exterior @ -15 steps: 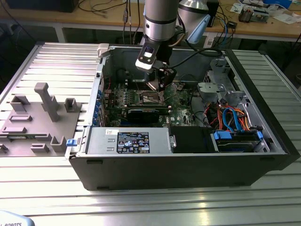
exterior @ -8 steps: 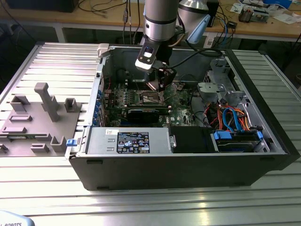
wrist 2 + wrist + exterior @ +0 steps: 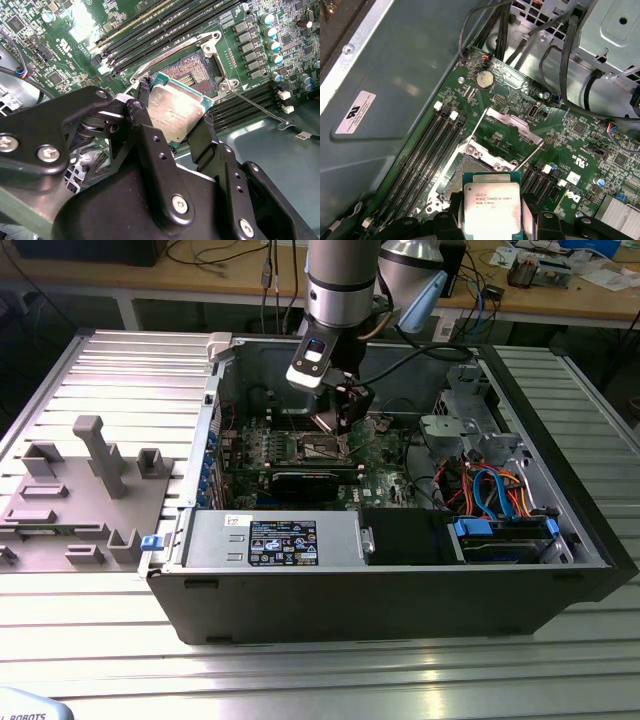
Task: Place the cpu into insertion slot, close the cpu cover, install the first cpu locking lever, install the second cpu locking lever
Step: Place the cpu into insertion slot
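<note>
The cpu (image 3: 177, 112) (image 3: 491, 205) is a flat square chip with a silver-grey top, and it hangs tilted just above the motherboard. My gripper (image 3: 172, 116) (image 3: 491, 222) (image 3: 345, 420) is shut on it, one black finger (image 3: 145, 107) on each of two opposite edges. Directly beyond the chip lies the insertion slot (image 3: 192, 67) (image 3: 454, 177), its pin field uncovered inside a silvery rim. The cpu cover (image 3: 512, 127) stands swung up on the slot's far side. A thin wire locking lever (image 3: 255, 106) sticks out beside the slot.
Long black memory slots (image 3: 150, 30) (image 3: 422, 160) run along both sides of the socket. Black cables (image 3: 560, 65) and a metal drive cage (image 3: 470, 425) sit nearby, all within the open computer case (image 3: 200, 540). A grey fixture (image 3: 90, 490) stands at the exterior view's left.
</note>
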You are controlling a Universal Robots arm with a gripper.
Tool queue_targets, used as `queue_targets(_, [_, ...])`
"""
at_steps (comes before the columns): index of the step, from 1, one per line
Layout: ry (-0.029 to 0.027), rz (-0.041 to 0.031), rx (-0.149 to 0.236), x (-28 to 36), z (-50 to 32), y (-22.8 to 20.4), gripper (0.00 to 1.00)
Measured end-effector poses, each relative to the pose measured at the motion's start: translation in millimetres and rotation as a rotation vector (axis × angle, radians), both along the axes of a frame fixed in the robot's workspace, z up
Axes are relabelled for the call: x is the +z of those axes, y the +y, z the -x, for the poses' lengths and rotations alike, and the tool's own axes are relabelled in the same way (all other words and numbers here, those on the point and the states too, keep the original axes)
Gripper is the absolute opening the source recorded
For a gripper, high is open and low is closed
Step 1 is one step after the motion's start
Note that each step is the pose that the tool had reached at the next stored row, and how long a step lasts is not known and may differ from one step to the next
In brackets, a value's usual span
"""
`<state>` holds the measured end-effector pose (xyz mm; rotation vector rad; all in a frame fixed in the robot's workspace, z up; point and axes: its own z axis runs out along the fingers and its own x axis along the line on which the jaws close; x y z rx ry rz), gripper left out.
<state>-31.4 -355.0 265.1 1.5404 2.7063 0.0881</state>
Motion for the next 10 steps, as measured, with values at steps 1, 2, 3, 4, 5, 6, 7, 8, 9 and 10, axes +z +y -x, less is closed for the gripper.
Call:
queue_targets(1, [0.0000,0.0000,-0.002,-0.1,0.0,0.0,0.55])
queue_targets(2, [0.0000,0.0000,-0.003,-0.1,0.0,0.0,0.55])
queue_targets(3, [0.0000,0.0000,-0.005,-0.1,0.0,0.0,0.55])
queue_targets(4, [0.0000,0.0000,-0.006,-0.1,0.0,0.0,0.55])
queue_targets(5, [0.0000,0.0000,-0.007,-0.2,0.0,0.0,0.55])
queue_targets(6, [0.0000,0.0000,-0.009,-0.2,0.0,0.0,0.55])
queue_targets(7, [0.0000,-0.0001,-0.011,-0.3,0.0,0.0,0.55])
queue_targets(8, [0.0000,0.0000,-0.012,-0.3,0.0,0.0,0.55])
queue_targets(9, [0.0000,0.0000,-0.015,-0.3,0.0,0.0,0.55])
queue_targets(10, [0.0000,0.0000,-0.017,-0.4,0.0,0.0,0.55])
